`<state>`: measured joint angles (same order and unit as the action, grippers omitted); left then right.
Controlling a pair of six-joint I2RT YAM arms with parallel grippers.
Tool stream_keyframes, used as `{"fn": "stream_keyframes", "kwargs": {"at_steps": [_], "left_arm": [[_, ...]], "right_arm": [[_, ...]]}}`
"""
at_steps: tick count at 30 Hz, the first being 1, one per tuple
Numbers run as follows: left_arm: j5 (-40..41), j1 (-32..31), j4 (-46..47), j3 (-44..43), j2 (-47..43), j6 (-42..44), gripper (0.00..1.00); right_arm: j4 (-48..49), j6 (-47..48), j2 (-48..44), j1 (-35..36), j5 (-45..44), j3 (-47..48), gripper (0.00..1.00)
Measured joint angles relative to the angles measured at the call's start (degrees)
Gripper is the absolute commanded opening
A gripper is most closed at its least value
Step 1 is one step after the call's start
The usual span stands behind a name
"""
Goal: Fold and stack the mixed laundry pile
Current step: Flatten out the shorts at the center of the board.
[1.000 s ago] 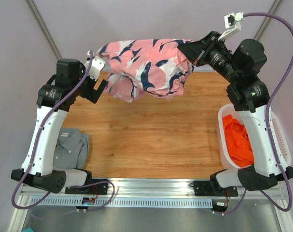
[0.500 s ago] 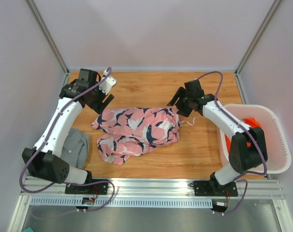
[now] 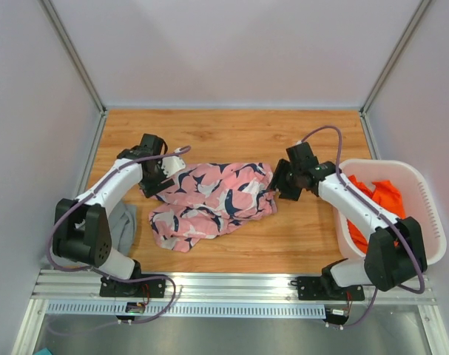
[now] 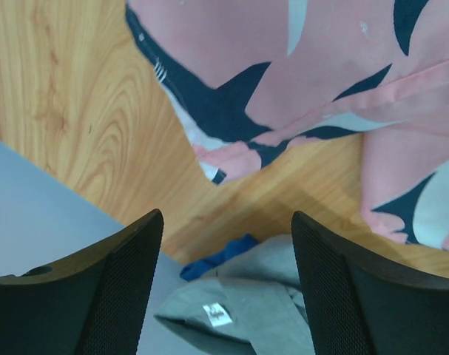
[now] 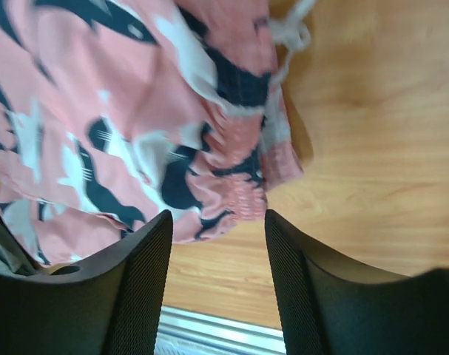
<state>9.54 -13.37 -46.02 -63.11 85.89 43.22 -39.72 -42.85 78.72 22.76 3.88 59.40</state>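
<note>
Bare wood runs along the far side of the surface [image 3: 231, 133] up to the back wall, with another bare patch at the near right between the cloth and the white basket [image 3: 430, 222]. Grey walls [image 3: 32, 111] close off left, back and right; a metal rail [image 3: 231, 285] runs along the near edge.

The pink patterned garment [image 3: 209, 200] lies crumpled on the surface, mid-left. The grey garment [image 3: 122, 225] is at the left edge, partly under the left arm. In the left wrist view a bit of blue cloth [image 4: 220, 255] peeks out beside it. The orange garment [image 3: 376, 211] sits inside the basket at the right edge.

The left pincer [image 3: 159, 177] is low at the pink garment's far-left corner. Its jaws are spread with nothing between them, only wood and grey cloth showing in the gap. The right pincer [image 3: 279, 181] is at the garment's right edge near the white drawstring [image 5: 291, 33], also spread and holding nothing, the bunched waistband just ahead of its tips. Can't tell if either one touches the cloth.
</note>
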Motion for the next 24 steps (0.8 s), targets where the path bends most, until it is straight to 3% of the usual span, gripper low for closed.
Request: {"fn": "stream_keyframes", "kwargs": {"at_steps": [8,11,12,14,16,17,19,20,21,22,24], "left_arm": [[-0.37,-0.04,9.46,4.07,7.93,6.88,0.79],[0.0,-0.07,12.79,4.87,10.29,7.63,0.55],[0.09,-0.07,13.4,4.9,10.95,7.63,0.38],[0.07,-0.04,14.45,4.9,11.89,7.58,0.19],[0.02,-0.07,14.58,4.87,11.98,7.19,0.02],[0.0,-0.07,14.53,4.83,11.91,6.78,0.0],[-0.02,-0.07,14.25,4.76,11.5,6.27,0.0],[0.0,-0.07,13.86,4.74,10.99,6.01,0.0],[-0.02,-0.07,13.44,4.7,10.36,5.77,0.0],[-0.04,-0.07,12.74,4.55,9.4,5.4,0.0],[-0.07,-0.04,11.06,3.69,7.26,4.5,0.0]], "right_arm": [[0.98,-5.49,2.73,1.2,6.99,-8.61,0.61],[2.38,-6.91,3.61,1.46,8.35,-8.94,0.63],[3.06,-7.3,3.91,1.62,8.63,-9.01,0.63],[4.92,-8.17,4.74,1.88,9.09,-9.33,0.62],[6.88,-8.85,6.43,2.05,9.2,-9.53,0.57],[7.74,-9.25,7.41,2.08,9.18,-9.53,0.49],[8.94,-9.86,9.16,2.08,9.2,-9.53,0.32],[9.25,-10.16,9.9,2.08,9.11,-9.53,0.16],[9.33,-10.08,10.32,2.08,9.01,-9.51,0.06],[9.31,-10.36,10.43,2.08,8.79,-9.49,0.0],[8.98,-10.73,10.29,2.08,8.41,-9.01,0.0]]}}
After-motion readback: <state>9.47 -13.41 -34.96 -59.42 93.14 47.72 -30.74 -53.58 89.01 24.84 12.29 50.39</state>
